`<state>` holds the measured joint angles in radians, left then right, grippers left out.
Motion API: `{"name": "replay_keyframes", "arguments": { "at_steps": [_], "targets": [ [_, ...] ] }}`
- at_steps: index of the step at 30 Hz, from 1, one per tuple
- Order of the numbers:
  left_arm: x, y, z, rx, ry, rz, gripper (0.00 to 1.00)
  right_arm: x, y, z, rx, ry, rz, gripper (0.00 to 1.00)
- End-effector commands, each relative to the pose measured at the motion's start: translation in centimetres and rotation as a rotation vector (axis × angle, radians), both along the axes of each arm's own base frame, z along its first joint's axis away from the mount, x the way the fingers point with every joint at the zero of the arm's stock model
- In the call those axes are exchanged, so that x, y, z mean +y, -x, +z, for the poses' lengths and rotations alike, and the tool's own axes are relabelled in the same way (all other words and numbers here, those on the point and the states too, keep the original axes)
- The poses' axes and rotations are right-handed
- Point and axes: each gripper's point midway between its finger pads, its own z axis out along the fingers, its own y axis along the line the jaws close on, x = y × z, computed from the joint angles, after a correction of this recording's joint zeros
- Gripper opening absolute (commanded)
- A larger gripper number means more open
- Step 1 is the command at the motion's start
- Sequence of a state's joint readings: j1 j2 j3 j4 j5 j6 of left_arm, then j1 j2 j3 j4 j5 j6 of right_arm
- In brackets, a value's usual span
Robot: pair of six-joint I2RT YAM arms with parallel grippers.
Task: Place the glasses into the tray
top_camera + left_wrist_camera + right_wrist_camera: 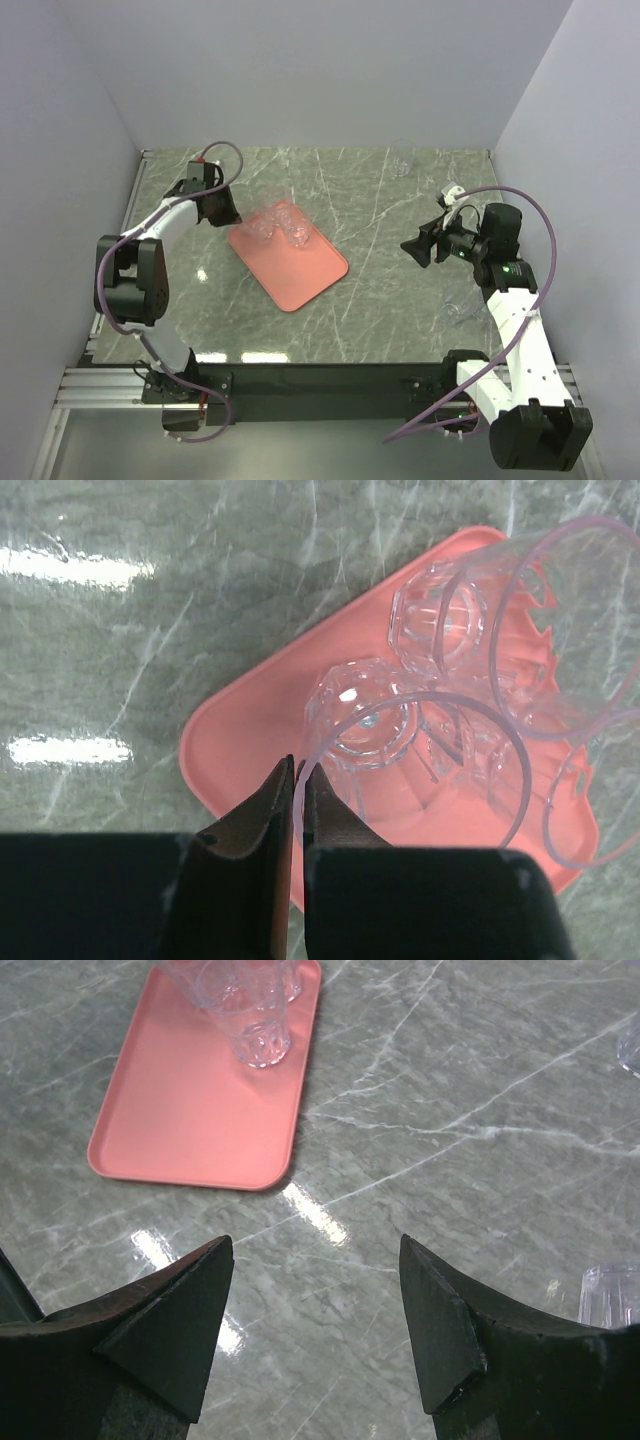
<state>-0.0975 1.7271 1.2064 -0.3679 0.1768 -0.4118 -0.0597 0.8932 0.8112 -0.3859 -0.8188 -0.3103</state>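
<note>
The salmon-pink tray [300,272] lies left of the table's middle. My left gripper [297,765] is shut on the rim of a clear glass [372,718], pinching the wall between its jaws over the tray's [250,730] far corner. Whether the glass's base touches the tray I cannot tell. Other glasses [440,620] stand close beside it on the tray, seen from above as a cluster [282,226]. My right gripper [315,1250] hangs open over bare table, right of the tray [190,1100], with nothing between its fingers.
One loose glass [402,165] stands near the back wall. Another glass [610,1298] sits on the table just right of my right gripper, and a further glass [632,1045] shows at that view's right edge. White walls close in the table on three sides.
</note>
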Motion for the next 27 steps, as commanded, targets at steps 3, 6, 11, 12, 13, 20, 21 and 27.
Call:
{"name": "replay_keyframes", "arguments": {
  "at_steps": [3,6,11,12,13,20,21,27],
  "targets": [
    [-0.5,-2.2,1.9,-0.070,-0.061,-0.006,0.01,-0.1,-0.1,0.7,-0.043,0.005,0.011,0.74],
    [-0.3,-2.5,1.5,-0.063,-0.099,0.000,0.01,0.0,-0.1,0.8,-0.045,0.005,0.013,0.74],
    [0.0,-2.8,1.5,-0.068,-0.144,0.015,0.03,-0.1,-0.2,0.7,-0.042,0.006,0.010,0.74],
    [-0.1,-2.7,1.5,-0.066,-0.149,0.012,0.10,-0.1,-0.2,0.7,-0.044,0.006,0.011,0.74],
    [-0.1,-2.7,1.6,-0.069,-0.151,0.011,0.14,-0.1,-0.2,0.7,-0.043,0.007,0.012,0.74],
    [-0.7,-2.1,3.8,-0.132,-0.129,-0.005,0.42,-0.3,-0.3,0.5,-0.044,0.015,0.002,0.74],
    [-0.9,-1.8,4.4,-0.148,-0.118,-0.011,0.45,-0.4,-0.4,0.6,-0.047,0.017,-0.001,0.74],
    [-1.1,-0.4,8.9,-0.265,-0.077,-0.020,0.55,-1.8,-0.9,0.2,-0.050,0.049,-0.063,0.74]
  ]
}}
